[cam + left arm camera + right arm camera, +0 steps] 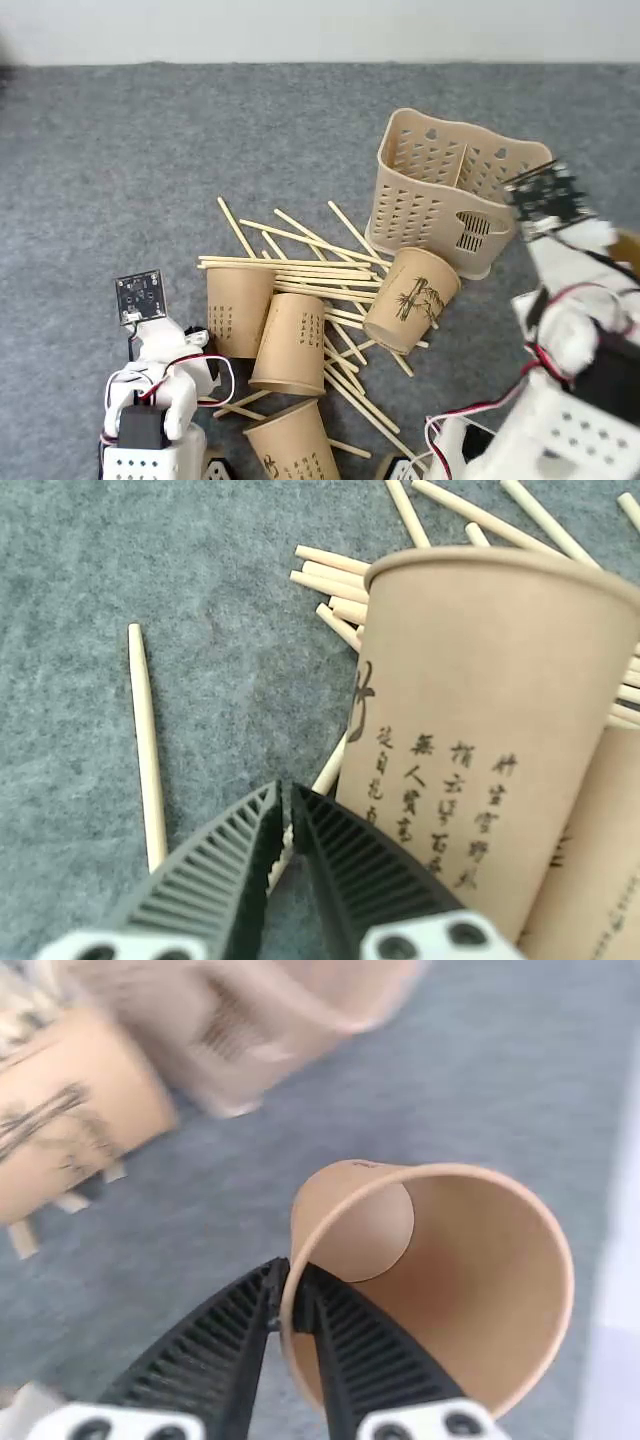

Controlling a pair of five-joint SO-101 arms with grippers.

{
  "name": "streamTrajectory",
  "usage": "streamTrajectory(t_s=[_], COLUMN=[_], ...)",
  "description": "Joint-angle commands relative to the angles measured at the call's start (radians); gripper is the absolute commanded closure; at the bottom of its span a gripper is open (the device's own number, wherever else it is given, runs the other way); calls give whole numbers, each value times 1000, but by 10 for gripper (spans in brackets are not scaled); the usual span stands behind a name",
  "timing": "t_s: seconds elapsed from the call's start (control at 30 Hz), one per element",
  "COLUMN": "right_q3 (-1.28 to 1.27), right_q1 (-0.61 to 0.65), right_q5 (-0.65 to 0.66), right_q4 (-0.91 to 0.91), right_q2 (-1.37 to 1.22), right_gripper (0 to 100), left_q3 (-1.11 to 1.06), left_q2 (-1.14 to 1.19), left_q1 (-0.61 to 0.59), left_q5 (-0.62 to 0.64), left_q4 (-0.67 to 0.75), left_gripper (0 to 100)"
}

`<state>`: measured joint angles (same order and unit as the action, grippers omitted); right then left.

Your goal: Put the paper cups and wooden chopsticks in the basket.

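**Right arm has a cup, basket is right next to it**

Your right gripper point(290, 1305) is pinching the rim of a tan paper cup point(470, 1290). The beige slotted plastic basket point(440, 215) sits just beside that arm, toward the table's far right, so it's the nearer arm for the drop. Your left gripper point(285, 810) is pressed together, empty, beside another tan cup point(480, 740) lying near the front edge.

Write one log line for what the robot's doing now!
right gripper: shut on paper cup rim | left gripper: shut, empty, beside second cup | chopsticks: scattered by basket
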<state>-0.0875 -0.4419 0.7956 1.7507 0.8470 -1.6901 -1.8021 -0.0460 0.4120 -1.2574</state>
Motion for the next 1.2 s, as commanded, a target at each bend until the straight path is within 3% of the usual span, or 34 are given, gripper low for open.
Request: streamTrajectory(t_s=[0.0, 0.3, 0.73, 1.17], right_q3=[183, 270, 276, 276], right_q1=[-27, 84, 337, 369], right_q5=[15, -98, -137, -138], right_q4=[35, -183, -285, -251], right_q2=[-4, -31, -260, -450], right_gripper=[991, 991, 990, 988], left_q3=[8, 8, 8, 8], left_q2=[-12, -12, -12, -12], left_q1=[0, 0, 0, 0], left_q5=[-5, -5, -5, -5], left_q4=[-3, -3, -3, -3], left_gripper=[986, 986, 986, 986])
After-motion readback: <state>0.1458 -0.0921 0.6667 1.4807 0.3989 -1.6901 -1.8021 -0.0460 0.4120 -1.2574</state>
